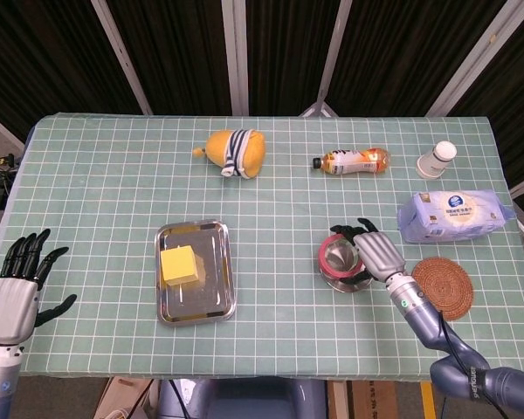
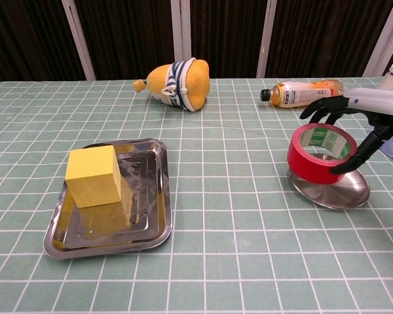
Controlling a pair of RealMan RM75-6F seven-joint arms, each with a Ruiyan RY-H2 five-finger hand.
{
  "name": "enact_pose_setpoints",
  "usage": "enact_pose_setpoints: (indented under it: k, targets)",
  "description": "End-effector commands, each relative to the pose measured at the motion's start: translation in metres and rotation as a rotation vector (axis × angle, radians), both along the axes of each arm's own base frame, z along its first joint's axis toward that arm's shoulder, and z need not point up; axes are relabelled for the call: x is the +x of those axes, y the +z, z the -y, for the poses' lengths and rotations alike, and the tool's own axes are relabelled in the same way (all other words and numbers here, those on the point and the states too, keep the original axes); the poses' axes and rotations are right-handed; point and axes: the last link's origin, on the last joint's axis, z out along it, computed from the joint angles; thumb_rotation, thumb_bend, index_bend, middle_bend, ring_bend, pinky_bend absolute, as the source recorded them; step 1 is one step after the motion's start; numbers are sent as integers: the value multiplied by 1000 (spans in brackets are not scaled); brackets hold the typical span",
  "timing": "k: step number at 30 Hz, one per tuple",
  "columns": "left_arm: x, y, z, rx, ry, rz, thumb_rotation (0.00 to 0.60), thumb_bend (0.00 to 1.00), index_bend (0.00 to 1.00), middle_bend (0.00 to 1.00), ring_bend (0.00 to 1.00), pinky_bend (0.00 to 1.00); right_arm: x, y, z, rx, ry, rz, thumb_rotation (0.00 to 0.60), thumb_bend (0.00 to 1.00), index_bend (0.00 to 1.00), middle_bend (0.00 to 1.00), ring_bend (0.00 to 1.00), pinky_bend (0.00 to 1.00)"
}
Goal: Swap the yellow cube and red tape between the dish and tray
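Right hand (image 2: 363,124) held red tape (image 2: 318,152) tilted above dish (image 2: 331,188). Yellow cube (image 2: 92,175) sat in tray (image 2: 147,229). Risk: tilted release, tape rolling off onto tabletop (image 2: 236,261).

Head cam sits high and looks almost straight down, so you get the whole table (image 1: 87,175) edge to edge. Chest cam is way lower and closer, looking forward across the top toward the dark back panels. Both catch the tray (image 1: 195,271) (image 2: 154,203), the dish (image 2: 334,190), and the plush toy (image 1: 234,153) (image 2: 180,82).
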Motion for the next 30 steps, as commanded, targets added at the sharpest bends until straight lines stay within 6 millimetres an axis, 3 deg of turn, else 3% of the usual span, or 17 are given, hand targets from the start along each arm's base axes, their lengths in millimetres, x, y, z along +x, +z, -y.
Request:
enact_pose_setpoints:
  k: [1,8,12,20,26,30]
  targets:
    - [0,-1,0,-1,-1,-2,600,131,230,0,0,60,-7,-2,1,8,-10,-8,600,53,202,292,394,87]
    - [1,-3,0,-6,1,-7,600,131,230,0,0,60,-18,-6,2,20,-30,-7,600,52,201,293,380,87]
    - [1,-4,0,-10,5,-2,600,131,231,0,0,60,-22,-8,1,35,-40,2,600,52,169,283,318,60]
    - [0,-3,-1,-12,11,-17,600,133,231,0,0,60,-28,-10,0,65,-44,-43,600,18,25,50,3,0]
    - [0,-4,-1,-24,11,-26,600,133,230,0,0,60,-27,-5,-3,54,-45,-40,600,0,0,8,0,0]
    - [-2,-3,-1,-22,25,-31,600,133,230,0,0,60,-21,19,-16,-12,-14,-28,600,0,0,8,0,0]
